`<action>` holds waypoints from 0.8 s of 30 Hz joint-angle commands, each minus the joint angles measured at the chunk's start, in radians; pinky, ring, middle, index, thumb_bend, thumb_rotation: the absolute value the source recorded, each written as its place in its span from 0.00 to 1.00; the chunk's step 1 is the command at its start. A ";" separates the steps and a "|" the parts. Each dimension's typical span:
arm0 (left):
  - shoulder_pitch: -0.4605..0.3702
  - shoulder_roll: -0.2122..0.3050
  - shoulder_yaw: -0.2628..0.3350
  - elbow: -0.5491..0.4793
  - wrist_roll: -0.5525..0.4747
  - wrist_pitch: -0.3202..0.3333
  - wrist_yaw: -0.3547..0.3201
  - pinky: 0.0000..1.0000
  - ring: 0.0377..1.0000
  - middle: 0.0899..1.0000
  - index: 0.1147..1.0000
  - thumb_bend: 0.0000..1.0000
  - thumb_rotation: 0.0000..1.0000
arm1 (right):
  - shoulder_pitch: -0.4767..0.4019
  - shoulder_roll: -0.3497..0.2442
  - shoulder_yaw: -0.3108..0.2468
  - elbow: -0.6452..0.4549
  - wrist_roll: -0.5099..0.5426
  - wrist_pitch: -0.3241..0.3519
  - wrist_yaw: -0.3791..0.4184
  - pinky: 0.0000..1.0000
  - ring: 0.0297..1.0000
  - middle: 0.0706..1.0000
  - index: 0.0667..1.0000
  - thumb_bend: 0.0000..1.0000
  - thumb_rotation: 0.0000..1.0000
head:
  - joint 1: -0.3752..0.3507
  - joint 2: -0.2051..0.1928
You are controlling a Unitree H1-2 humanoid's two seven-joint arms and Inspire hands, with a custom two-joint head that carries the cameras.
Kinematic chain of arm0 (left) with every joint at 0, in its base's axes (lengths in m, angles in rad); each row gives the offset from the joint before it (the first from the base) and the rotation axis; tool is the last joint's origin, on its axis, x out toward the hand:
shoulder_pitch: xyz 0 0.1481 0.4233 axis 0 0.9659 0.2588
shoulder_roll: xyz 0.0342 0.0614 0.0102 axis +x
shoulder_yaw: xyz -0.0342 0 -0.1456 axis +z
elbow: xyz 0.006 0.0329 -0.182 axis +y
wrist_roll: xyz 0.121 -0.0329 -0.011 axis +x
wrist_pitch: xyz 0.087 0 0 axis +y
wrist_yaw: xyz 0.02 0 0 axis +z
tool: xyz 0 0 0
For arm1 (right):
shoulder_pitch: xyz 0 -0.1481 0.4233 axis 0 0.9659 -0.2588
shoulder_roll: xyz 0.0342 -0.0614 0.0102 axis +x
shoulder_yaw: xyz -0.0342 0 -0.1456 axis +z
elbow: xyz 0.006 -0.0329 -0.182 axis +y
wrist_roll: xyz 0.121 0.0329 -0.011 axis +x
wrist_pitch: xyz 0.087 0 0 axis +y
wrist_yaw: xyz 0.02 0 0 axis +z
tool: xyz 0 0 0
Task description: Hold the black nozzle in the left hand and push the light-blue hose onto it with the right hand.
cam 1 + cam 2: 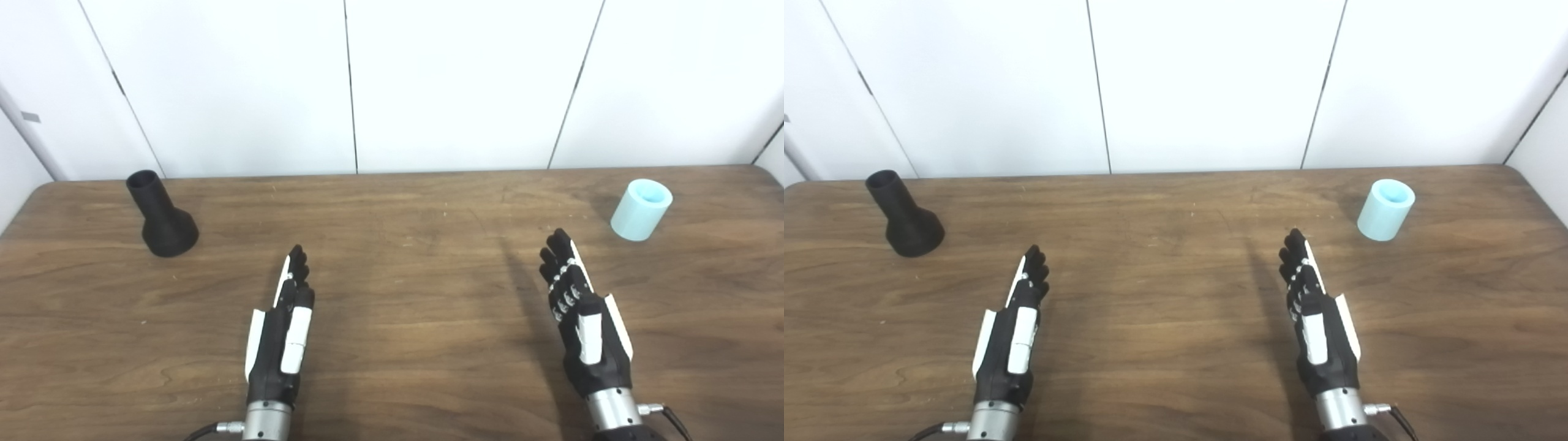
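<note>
Black against the wood, the nozzle [162, 217] stands on its wide base well ahead of your left hand [285, 327] and off to its outer side, the narrow neck leaning a little toward the far left. That hand holds nothing; it floats edge-on above the table [416, 318] with its fingers straight and held close together. Nothing is grasped yet, so you are at the very start: I judge the reach for the nozzle comes first. It calls for swinging the left hand forward and outward, spreading the fingers, and closing around the neck or flared base.

Your right hand [582, 318] is likewise empty, its fingers extended and slightly apart. The light-blue hose [640, 209], a short open tube, stands upright ahead of it and to its outer side, near but not touching.

Between each hand and its piece you have only bare wood, and white wall panels [465, 79] rise behind the far edge.
</note>
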 commanded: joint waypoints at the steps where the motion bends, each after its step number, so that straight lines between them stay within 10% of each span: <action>1: 0.053 -0.011 -0.004 -0.013 0.007 -0.039 0.006 1.00 1.00 1.00 1.00 0.63 1.00 | 0.020 -0.009 -0.004 0.040 0.008 -0.030 0.008 1.00 1.00 1.00 1.00 0.68 0.96 | 0.003 0.005; 24: 0.040 -0.024 -0.019 0.020 0.035 -0.053 0.043 1.00 1.00 1.00 1.00 0.62 1.00 | 0.023 -0.044 -0.027 0.111 0.061 -0.081 0.026 1.00 1.00 1.00 1.00 0.70 0.92 | 0.110 -0.080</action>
